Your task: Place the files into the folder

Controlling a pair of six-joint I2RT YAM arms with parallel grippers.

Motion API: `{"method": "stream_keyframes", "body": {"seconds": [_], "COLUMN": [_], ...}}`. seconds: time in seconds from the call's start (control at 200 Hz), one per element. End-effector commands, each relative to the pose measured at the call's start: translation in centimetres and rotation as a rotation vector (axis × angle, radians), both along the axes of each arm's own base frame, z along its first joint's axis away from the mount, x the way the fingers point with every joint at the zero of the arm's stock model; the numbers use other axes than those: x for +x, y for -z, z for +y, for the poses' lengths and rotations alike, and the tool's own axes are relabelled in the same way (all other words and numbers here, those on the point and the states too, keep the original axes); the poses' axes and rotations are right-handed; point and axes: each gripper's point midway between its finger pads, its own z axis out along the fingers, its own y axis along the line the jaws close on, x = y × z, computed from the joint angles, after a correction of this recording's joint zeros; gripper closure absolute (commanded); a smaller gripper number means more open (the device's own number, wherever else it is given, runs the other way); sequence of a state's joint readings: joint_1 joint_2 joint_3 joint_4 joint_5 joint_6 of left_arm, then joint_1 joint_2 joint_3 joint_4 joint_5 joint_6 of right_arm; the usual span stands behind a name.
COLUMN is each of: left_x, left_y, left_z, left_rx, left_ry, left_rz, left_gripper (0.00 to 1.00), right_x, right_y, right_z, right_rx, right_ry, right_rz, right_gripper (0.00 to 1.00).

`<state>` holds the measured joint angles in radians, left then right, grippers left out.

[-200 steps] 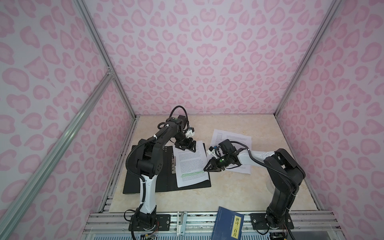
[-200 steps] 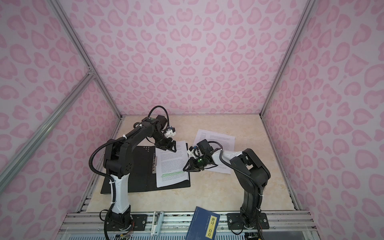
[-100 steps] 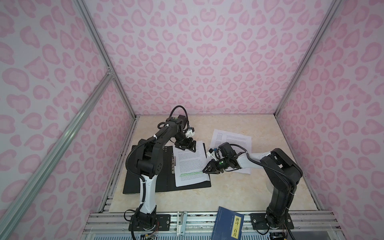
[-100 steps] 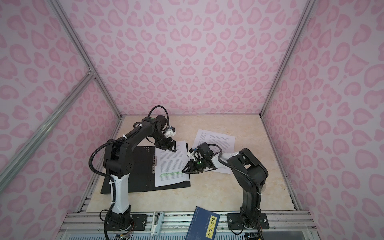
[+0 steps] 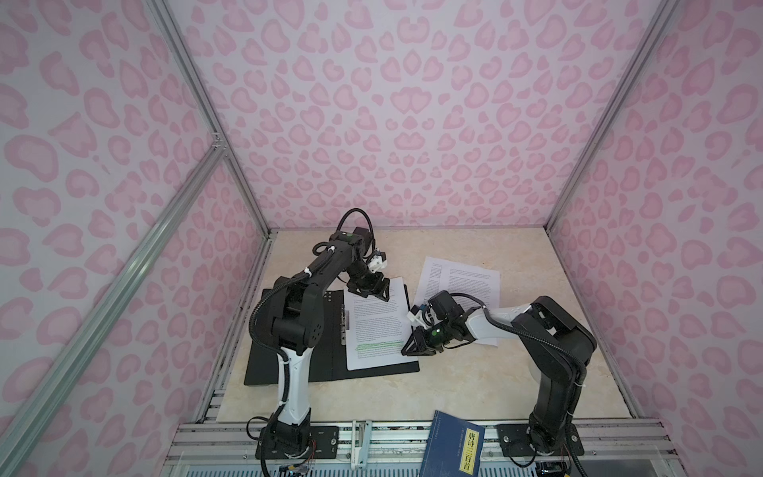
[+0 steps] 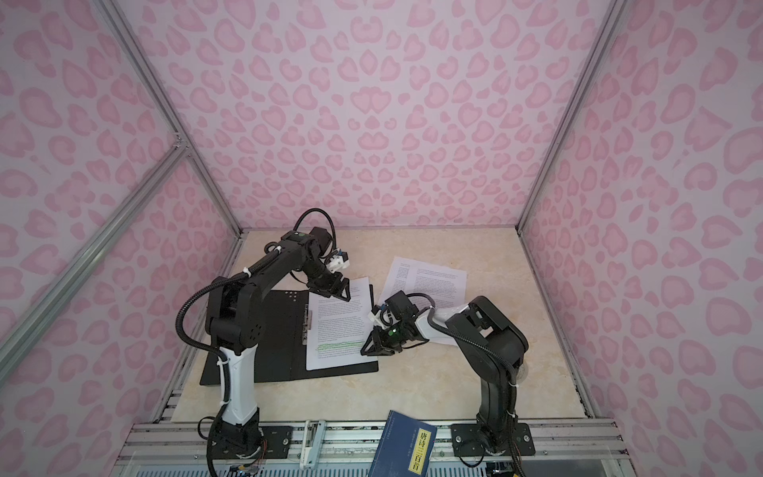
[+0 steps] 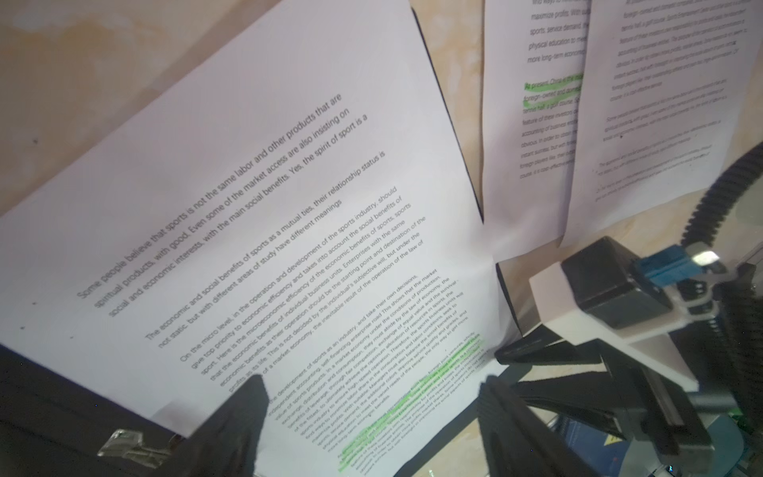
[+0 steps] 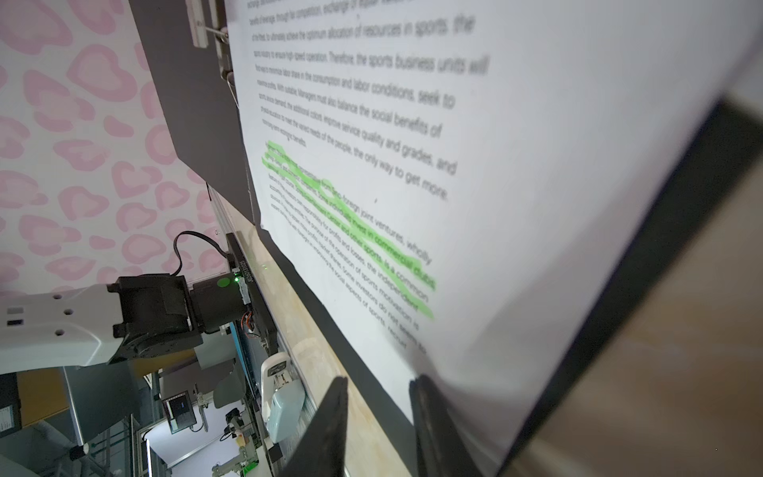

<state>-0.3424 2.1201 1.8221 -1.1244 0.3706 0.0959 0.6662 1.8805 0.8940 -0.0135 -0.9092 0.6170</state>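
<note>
The folder (image 5: 330, 363) (image 6: 280, 359) lies open on the table, black inside, with its metal clip (image 5: 344, 326) along the spine. One of the files (image 5: 375, 330) (image 6: 338, 330) (image 7: 256, 173) (image 8: 516, 165) rests on the folder's right half. Two more files (image 5: 458, 281) (image 6: 429, 281) (image 7: 660, 103) overlap on the table behind my right arm. My left gripper (image 5: 373, 295) (image 6: 336, 294) (image 7: 371, 396) stands wide open over the sheet's far edge. My right gripper (image 5: 406, 351) (image 6: 365, 351) (image 8: 377, 388) is at the sheet's right edge beside the green lines, jaws narrowly apart, nothing between them.
A blue book with a yellow label (image 5: 452, 448) (image 6: 402, 446) lies on the metal rail at the front. Pink patterned walls close in the table on three sides. Bare table (image 5: 475, 384) stretches in front of the right gripper.
My right gripper has edged down and slightly back toward me along the sheet's right edge. The left arm has stayed still.
</note>
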Motion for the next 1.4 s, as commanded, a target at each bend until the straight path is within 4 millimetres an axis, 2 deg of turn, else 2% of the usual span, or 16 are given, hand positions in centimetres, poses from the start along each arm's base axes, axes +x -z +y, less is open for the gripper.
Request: {"method": "stream_keyframes", "body": {"seconds": [0.0,0.225,0.345,0.46,0.6,0.755,0.775,0.87,0.97,1.035,1.055,1.095,1.225,1.4], "left_x": [0.1,0.4,0.3,0.2,0.6,0.8,0.8,0.3,-0.2,-0.4,-0.5,-0.5,-0.5,-0.4], "left_y": [-1.2,-2.6,-3.7,-5.6,-8.6,-10.5,-10.5,-10.1,-9.3,-8.9,-8.8,-8.6,-8.4,-8.2], "left_z": [-0.1,0.1,0.6,1.3,2.7,4.7,4.9,5.5,5.6,5.7,5.7,5.6,5.6,5.7], "left_rx": [-0.012,-0.012,-0.013,-0.027,-0.058,-0.064,-0.063,-0.057,-0.051,-0.052,-0.052,-0.055,-0.053,-0.051], "left_ry": [0.01,0.014,0.01,-0.01,-0.054,-0.1,-0.103,-0.111,-0.111,-0.112,-0.113,-0.113,-0.113,-0.11], "left_rz": [-0.017,-0.05,-0.069,-0.099,-0.151,-0.192,-0.193,-0.183,-0.164,-0.155,-0.15,-0.145,-0.139,-0.136], "left_gripper": [0.16,0.17,0.16,0.16,0.16,0.16,0.16,0.16,0.16,0.16,0.16,0.16,0.16,0.16], "right_x": [-0.8,-1.3,-0.3,1.7,5.7,12.6,13.9,17.6,20.7,22.6,23.1,23.9,25.5,25.8], "right_y": [0.7,0.3,-1.5,-3.8,-6.4,-6.6,-7.2,-6.9,-6.1,-6.2,-5.3,-4.7,-3.1,-1.5], "right_z": [-0.3,-0.1,-0.1,-0.1,0.0,-0.1,0.2,1.1,2.0,2.4,2.5,2.7,3.1,3.5], "right_rx": [-0.044,-0.064,-0.068,-0.077,-0.074,-0.115,-0.107,-0.109,-0.149,-0.156,-0.167,-0.177,-0.211,-0.279], "right_ry": [-0.011,-0.037,-0.053,-0.066,-0.053,0.023,0.031,0.059,0.069,0.089,0.095,0.106,0.109,0.059], "right_rz": [0.014,0.009,-0.03,-0.083,-0.163,-0.248,-0.274,-0.319,-0.372,-0.418,-0.417,-0.428,-0.443,-0.452], "right_gripper": [0.69,0.69,0.68,0.68,0.68,0.68,0.67,0.67,0.66,0.66,0.65,0.65,0.64,0.64]}}
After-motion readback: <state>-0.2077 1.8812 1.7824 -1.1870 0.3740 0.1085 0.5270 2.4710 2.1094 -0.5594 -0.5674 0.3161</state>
